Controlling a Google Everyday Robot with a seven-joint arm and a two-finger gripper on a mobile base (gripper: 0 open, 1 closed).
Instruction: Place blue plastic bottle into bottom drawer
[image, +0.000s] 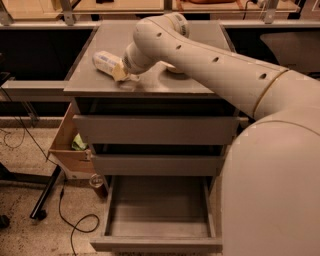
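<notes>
The blue plastic bottle (104, 61) lies on its side on the grey cabinet top (150, 82), near the left edge. My gripper (120, 74) is down on the cabinet top at the bottle's right end, touching or almost touching it. The wrist hides the contact. The bottom drawer (157, 212) is pulled open below, and its grey interior holds nothing. The two shallower drawers above it are shut. The cream bowl (173, 68) sits behind my arm and is mostly hidden.
A cardboard box (70, 145) with green items stands left of the cabinet. A small can (96, 182) and a black cable (70, 220) lie on the floor beside the open drawer. My large arm and body (270, 165) fill the right side.
</notes>
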